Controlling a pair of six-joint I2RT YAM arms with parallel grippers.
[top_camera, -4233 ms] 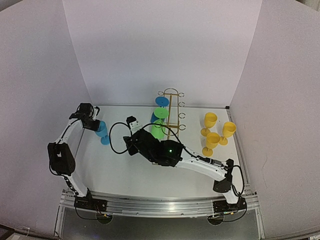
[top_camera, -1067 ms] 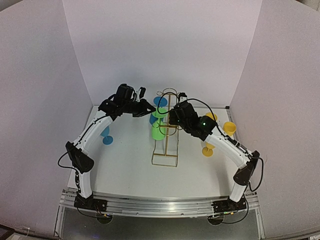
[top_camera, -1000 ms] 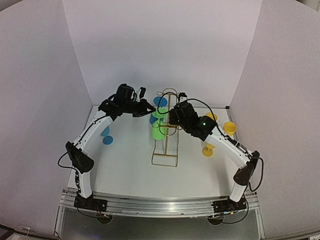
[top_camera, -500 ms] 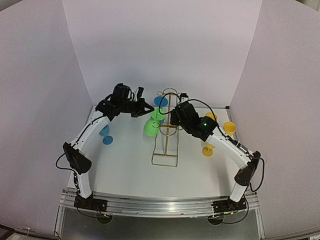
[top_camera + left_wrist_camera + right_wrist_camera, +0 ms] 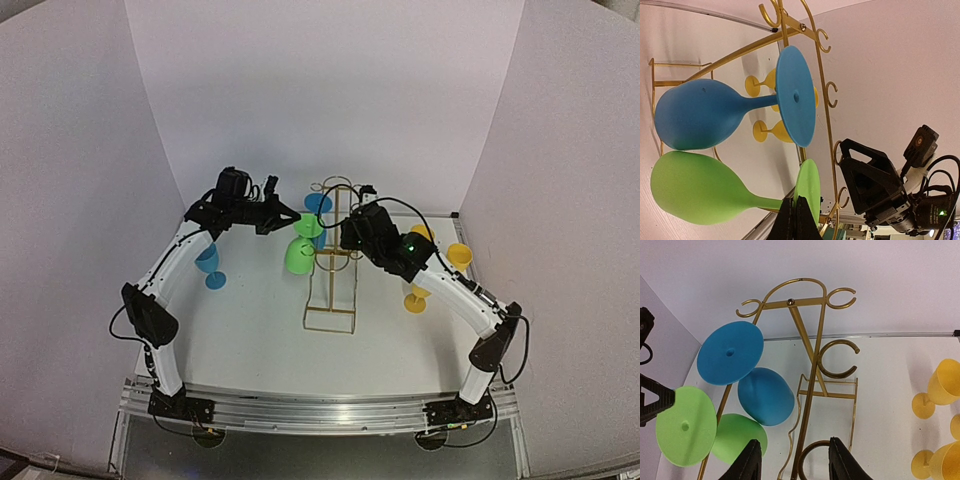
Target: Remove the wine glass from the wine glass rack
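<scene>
**A:** Where is the green wine glass (image 5: 700, 190)?

**B:** We see it upside down, up off the table (image 5: 250, 340). It is right by the left side of the wine glass rack (image 5: 791, 302). Its round foot is close against the gold side wire. We cannot tell if it is free of its hook.

**A:** Who has it?

**B:** The left gripper (image 5: 793, 210) has it. We see its two fingers pinched tight on the rim of the green foot.

**A:** And the right gripper (image 5: 794, 450)?

**B:** Its fingers stand apart, about half wide. The gold post and one ring hook of the rack are between them. We cannot tell if the fingers touch the wire.

**A:** What else do we see on the rack?

**B:** A blue wine glass (image 5: 765, 395) hangs there upside down, just beside the green one. Its flat foot is up near the top hooks.

**A:** And on the table?

**B:** We see another blue glass (image 5: 208, 262) standing on the left, well apart from the rack. Some yellow wine glasses (image 5: 422, 238) stand on the right. The rack stands up straight in the middle, between the two arms.
</scene>
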